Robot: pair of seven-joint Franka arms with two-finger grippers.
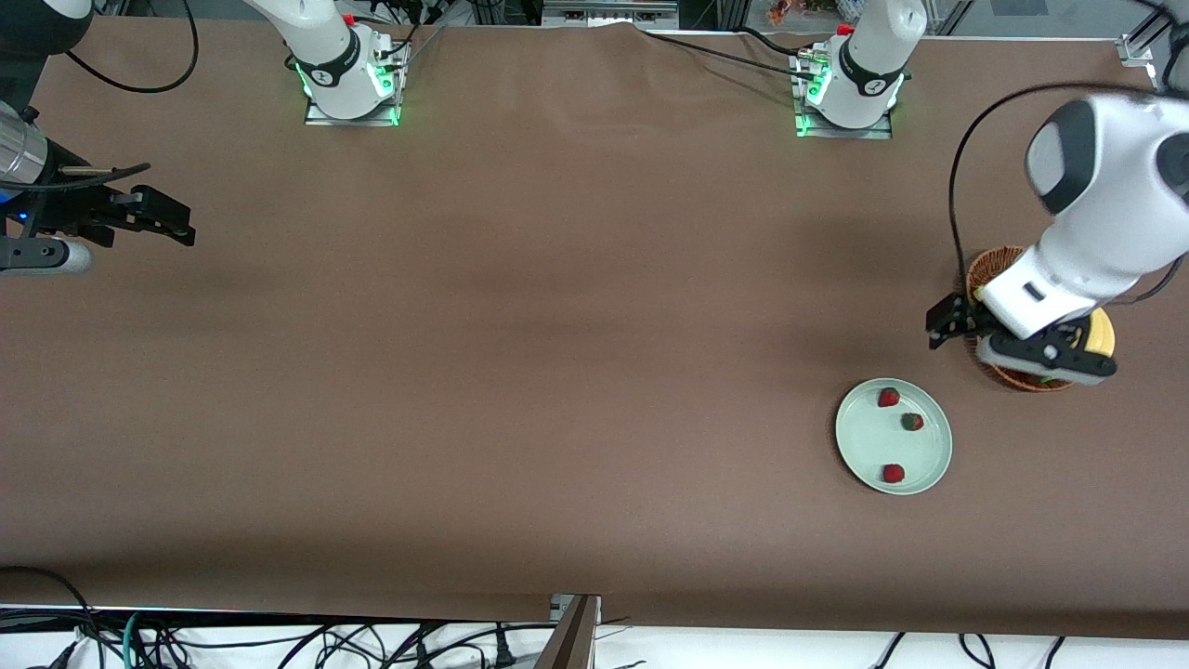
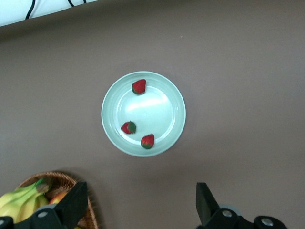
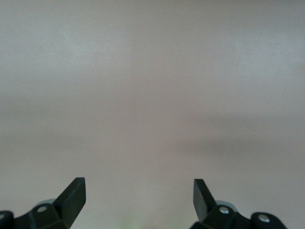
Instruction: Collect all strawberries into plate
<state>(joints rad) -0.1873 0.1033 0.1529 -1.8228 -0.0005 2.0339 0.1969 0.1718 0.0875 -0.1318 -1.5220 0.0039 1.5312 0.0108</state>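
Observation:
The pale mint-green plate [image 1: 868, 446] [image 2: 152, 107] lies toward the left arm's end of the table. Three strawberries rest on it: one [image 1: 889, 398] [image 2: 147, 141] at the rim closest to the basket, one [image 1: 912, 422] [image 2: 128, 127] beside it, and one [image 1: 893, 473] [image 2: 139, 86] nearest the front camera. My left gripper [image 1: 952, 325] [image 2: 142, 205] hangs open and empty over the basket's edge, between basket and plate. At the right arm's end of the table, my right gripper [image 1: 172, 221] [image 3: 139, 198] waits open over bare cloth, holding nothing.
A brown wicker basket [image 1: 985, 269] [image 2: 57, 179] with bananas [image 1: 1103, 333] [image 2: 21, 200] stands just farther from the front camera than the plate, partly hidden under the left arm. Brown cloth covers the table. Cables run along the front edge.

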